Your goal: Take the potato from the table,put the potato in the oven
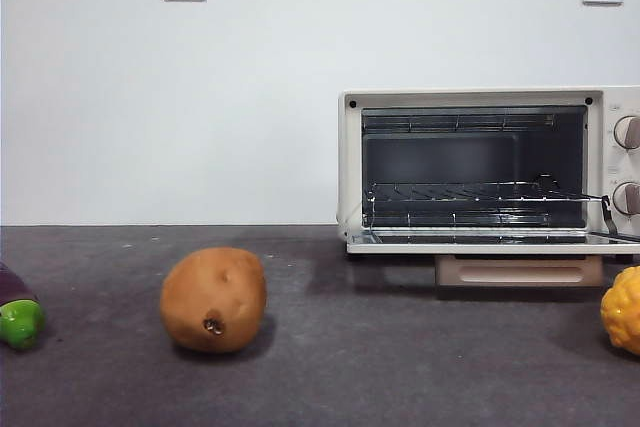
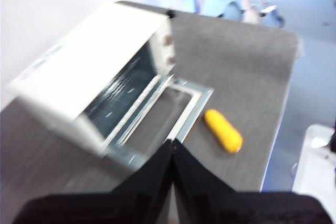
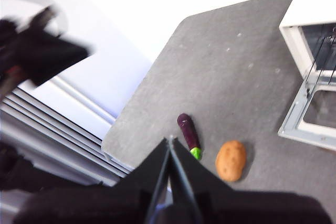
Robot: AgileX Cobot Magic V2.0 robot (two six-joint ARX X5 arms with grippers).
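Observation:
The orange-brown potato (image 1: 214,299) lies on the dark grey table (image 1: 380,367), left of centre, with a small dark spot facing the camera. The right wrist view sees the potato (image 3: 231,160) from high above, next to the eggplant. The cream-white oven (image 1: 490,169) stands at the right with its door (image 1: 520,269) folded down and the wire rack (image 1: 480,191) showing inside. My left gripper (image 2: 172,142) is shut and hangs high in front of the oven (image 2: 100,72). My right gripper (image 3: 170,140) is shut too, high above the table's edge. Neither gripper appears in the front view.
A purple-and-green eggplant (image 1: 18,313) lies at the far left edge. A bumpy yellow-orange object (image 1: 624,309) sits at the far right, in front of the oven, and the left wrist view shows it (image 2: 223,130) beside the open door. The other arm (image 3: 31,51) shows blurred.

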